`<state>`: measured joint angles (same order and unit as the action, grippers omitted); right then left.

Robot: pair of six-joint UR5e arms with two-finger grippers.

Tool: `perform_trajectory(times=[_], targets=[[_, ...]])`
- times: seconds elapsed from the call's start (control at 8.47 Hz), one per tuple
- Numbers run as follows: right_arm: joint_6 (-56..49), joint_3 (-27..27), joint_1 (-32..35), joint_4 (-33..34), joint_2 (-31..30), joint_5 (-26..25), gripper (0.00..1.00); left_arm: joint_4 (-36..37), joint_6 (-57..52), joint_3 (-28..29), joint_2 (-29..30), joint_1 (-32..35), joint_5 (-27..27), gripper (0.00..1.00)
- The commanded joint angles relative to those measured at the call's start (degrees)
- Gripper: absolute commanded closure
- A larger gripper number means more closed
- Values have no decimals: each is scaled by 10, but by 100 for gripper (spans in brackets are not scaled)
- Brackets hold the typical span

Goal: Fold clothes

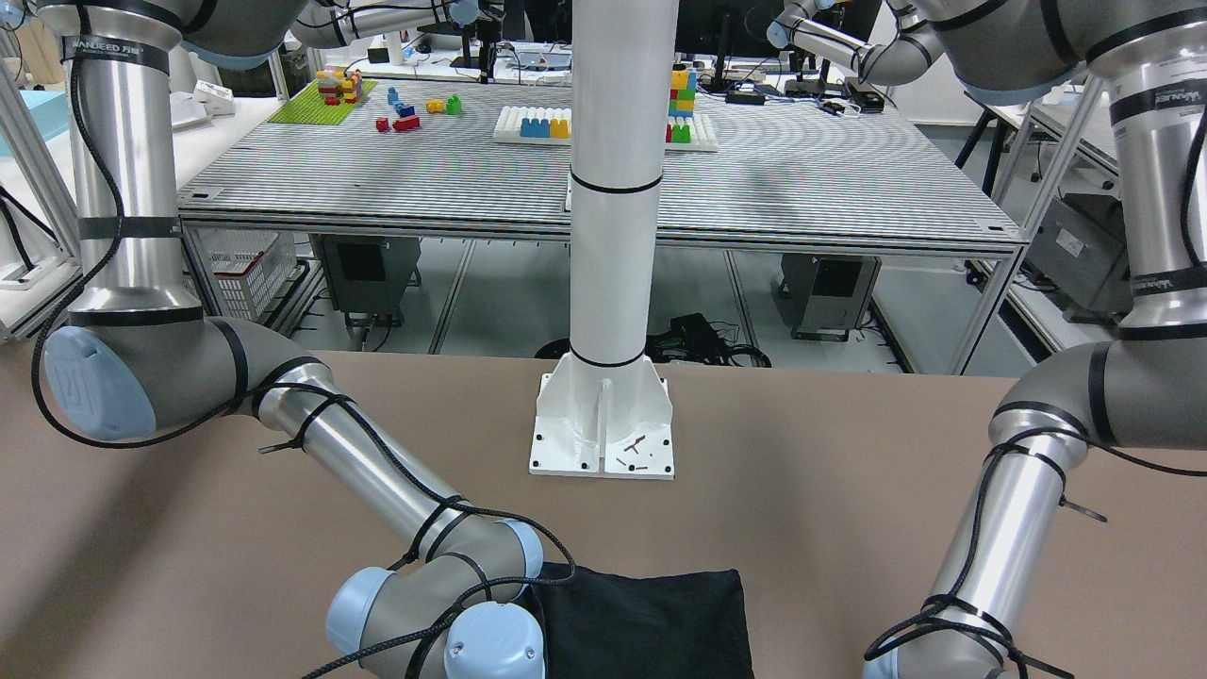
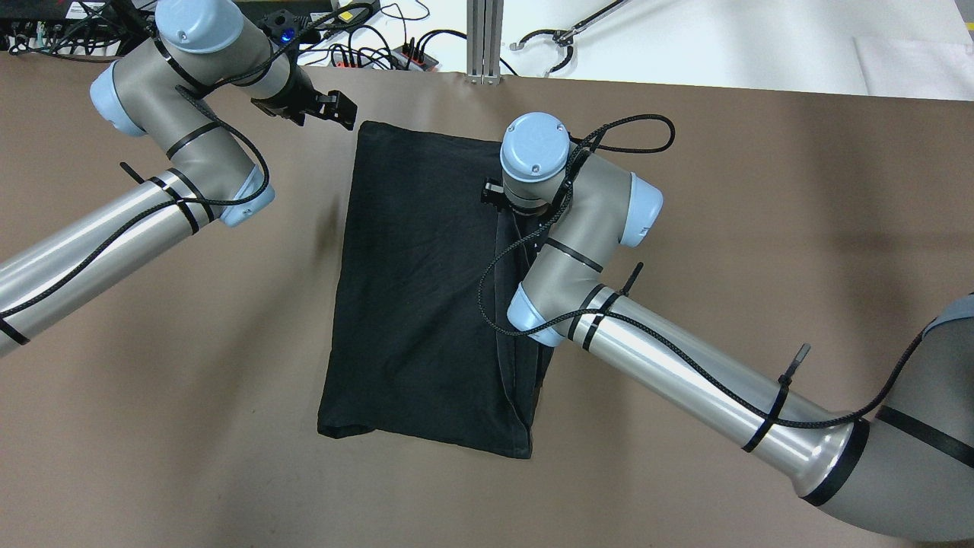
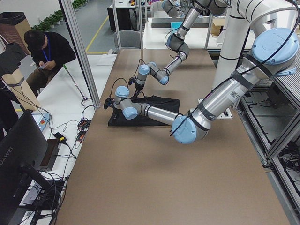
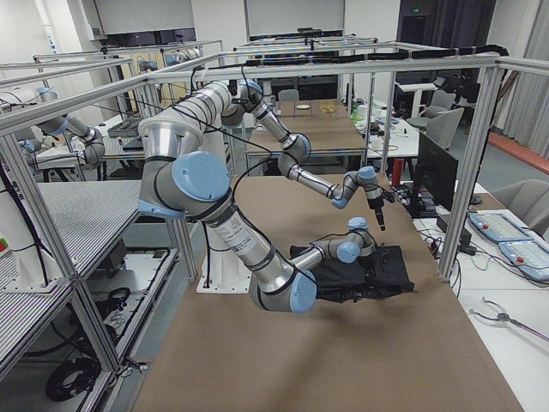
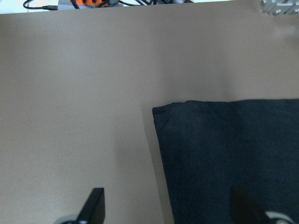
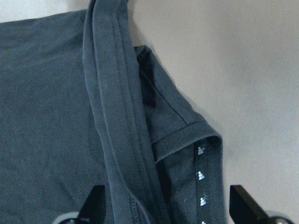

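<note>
Charcoal-black rectangular fabric cloth (image 2: pixel 415 289) is pictured laid flat at the centre of the overhead frame, on the matte brown table (image 2: pixel 723 190), with its long axis run from the top of that frame to the bottom. A narrow strip along its right long edge is seen turned over onto itself (the doubled hem (image 6: pixel 112 102) is shown plainly in the right wrist view, beside a row of small white marks).

The black two-finger right gripper (image 6: pixel 168 212) is held directly over that doubled edge, toward the upper right of the cloth. Its fingers are spread wide to either side of the hem, and nothing is clasped between them.

The black two-finger left gripper (image 2: pixel 346 114) is placed at the upper left of the overhead frame, just beside the cloth's upper left corner and off the fabric. In the left wrist view its fingers are likewise parted and empty, with the cloth's left edge lined up between them.

The fold is judged not yet finished. The coming move is judged to turn on one relation. The right long edge lies straight beneath the right gripper, the nearer tool. The top left corner lies just to the right of the left gripper, so only a short reach would be called for there.
</note>
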<state>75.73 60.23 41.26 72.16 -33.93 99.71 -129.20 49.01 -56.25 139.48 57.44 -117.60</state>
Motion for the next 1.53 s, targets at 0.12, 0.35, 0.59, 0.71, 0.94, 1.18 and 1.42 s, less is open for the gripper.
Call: perform_trajectory(times=[0.12, 0.35, 0.59, 0.71, 0.94, 1.18, 1.42], targets=[[28, -1, -20, 0, -8, -20, 7, -3, 4, -1, -4, 0, -1, 6], [0, -1, -10, 0, -20, -22, 7, -3, 4, -1, -6, -4, 0, 6], [-42, 2, 16, -1, -50, -21, 7, -4, 4, -1, -5, -4, 0, 6], [-73, 6, 33, -14, -76, -17, 7, -4, 4, -1, -6, -5, 0, 6], [-85, 58, 37, -47, -125, -10, 7, -4, 6, -2, -7, -5, -2, 6], [-43, 142, 35, 14, -112, 41, 7, -4, 5, -2, -9, -5, -3, 6], [20, 203, -10, 72, -98, 53, 6, -5, 5, -3, -12, -5, -3, 6]])
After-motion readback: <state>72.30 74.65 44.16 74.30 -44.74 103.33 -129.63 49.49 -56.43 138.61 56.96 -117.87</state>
